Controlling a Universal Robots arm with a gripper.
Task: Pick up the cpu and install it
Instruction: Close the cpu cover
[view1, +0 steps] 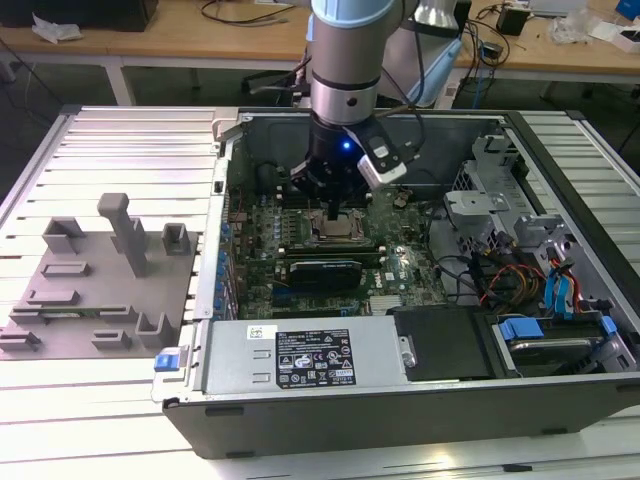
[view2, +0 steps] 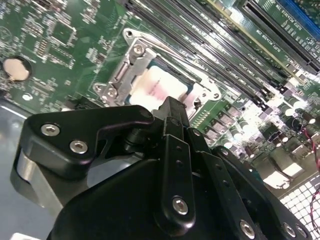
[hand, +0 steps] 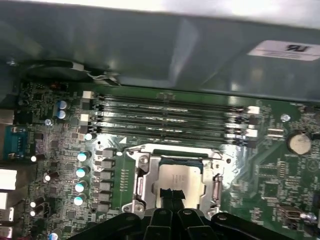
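The small square cpu (hand: 181, 176) with its silvery-grey metal top lies flat inside the black square socket frame with a metal bracket (hand: 141, 176), on the green motherboard (hand: 55, 150) of the open grey computer case (view1: 420, 405). The arm's black gripper (hand: 171, 194) hangs directly over the cpu, its fingertips drawn together with no gap between them and holding nothing. The grey plastic tray with upright posts (view1: 90, 295) sits well apart, to the exterior view's left.

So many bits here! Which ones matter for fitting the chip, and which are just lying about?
Job: cpu lying in the socket frame; gripper over it.
Lying about: grey tray outside the computer case; cables; blue-tabbed drive.
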